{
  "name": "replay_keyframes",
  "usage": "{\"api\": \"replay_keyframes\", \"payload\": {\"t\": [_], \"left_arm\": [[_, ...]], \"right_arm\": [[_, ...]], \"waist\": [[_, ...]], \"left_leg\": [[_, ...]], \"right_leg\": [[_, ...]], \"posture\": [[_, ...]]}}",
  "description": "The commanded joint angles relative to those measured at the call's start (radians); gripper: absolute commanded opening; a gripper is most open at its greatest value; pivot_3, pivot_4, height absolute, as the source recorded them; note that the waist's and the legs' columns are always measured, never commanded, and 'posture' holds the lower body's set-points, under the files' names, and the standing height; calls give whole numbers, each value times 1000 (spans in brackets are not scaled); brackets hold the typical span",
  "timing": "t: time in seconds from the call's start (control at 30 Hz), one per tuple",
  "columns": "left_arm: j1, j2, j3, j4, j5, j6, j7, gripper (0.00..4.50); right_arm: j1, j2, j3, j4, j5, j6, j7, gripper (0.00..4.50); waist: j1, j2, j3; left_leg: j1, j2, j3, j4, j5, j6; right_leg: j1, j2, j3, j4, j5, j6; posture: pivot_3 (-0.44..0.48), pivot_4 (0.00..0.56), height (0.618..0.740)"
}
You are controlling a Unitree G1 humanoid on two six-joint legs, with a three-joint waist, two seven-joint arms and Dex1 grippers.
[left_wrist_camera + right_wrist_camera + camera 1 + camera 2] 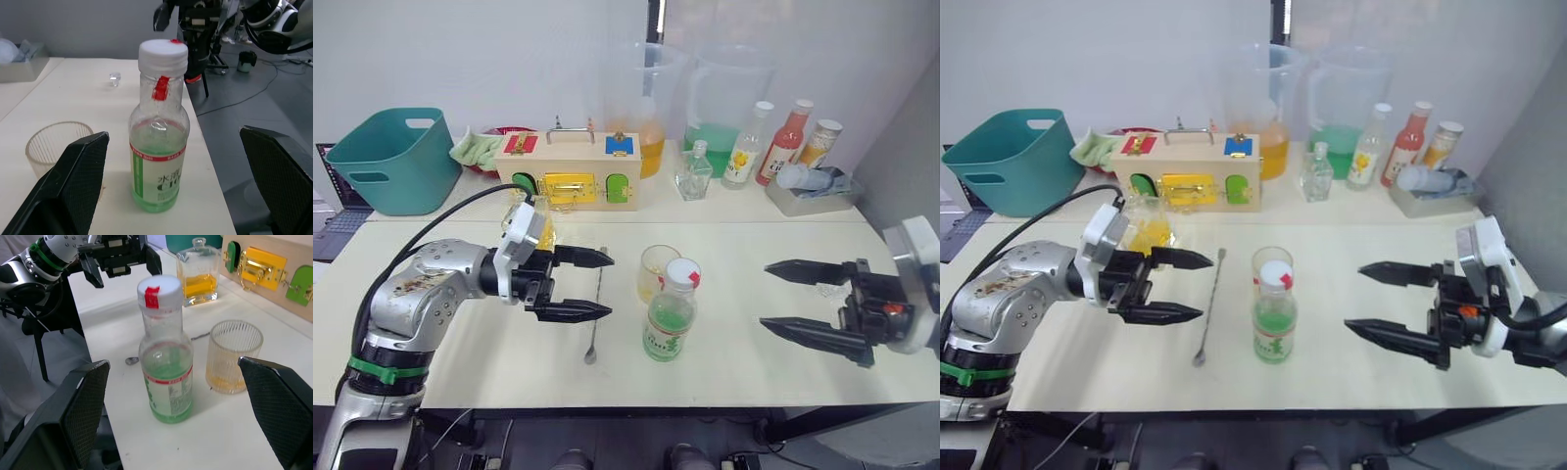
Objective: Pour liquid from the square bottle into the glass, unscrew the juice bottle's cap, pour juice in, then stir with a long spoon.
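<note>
We see our left gripper (582, 285) with its two black fingers spread wide and holding nothing, hovering well above the cream tabletop (460, 362) and aimed toward the middle. Our right gripper (793, 301) is likewise spread and empty, pointing inward from the other side, well apart from the left one.

Just past the left fingertips lies the very thin, long silver metal bar spoon (596, 305), flat on the table, its small oval bowl toward the near edge. Between the two grippers stands the slim clear plastic juice bottle (670, 315) with the green-and-white label, upright, about half full of pale greenish juice (159, 171). Its small round white cap (163, 53) with a red tab sits on the neck. Just behind the bottle, close beside it, stands the small clear ribbed glass tumbler (657, 271), with a shallow layer of yellow liquid at its bottom in the right wrist view.

Behind the left gripper the square glass bottle (198, 276) stands upright, holding clear yellow liquid (199, 285), just in front of the wooden latch box (570, 168). Further back we see a teal plastic basket (396, 159), two big clear measuring jugs (646, 103), and a row of small bottles (773, 145).
</note>
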Motion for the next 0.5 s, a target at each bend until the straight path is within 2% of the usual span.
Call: {"api": "replay_keyframes", "payload": {"t": [0.03,0.23,0.5], "left_arm": [[-50,-39,-51,-21,14,39,54,4500],[-100,-136,-114,0,20,58,97,4500],[-104,-210,-161,30,81,3,119,4500]], "right_arm": [[75,-1,-92,-62,-38,-25,19,4458],[135,50,-129,-135,-17,-25,-54,4458],[242,101,-224,-222,41,-22,-106,4458]], "waist": [[1,0,0],[-4,0,0],[-1,0,0]], "left_leg": [[0,0,0,0,0,0],[1,0,0,1,0,0],[1,0,0,1,0,0]], "right_leg": [[0,0,0,0,0,0],[1,0,0,1,0,0],[2,0,1,0,0,0]], "posture": [[0,150,740],[0,150,740],[0,150,740]]}}
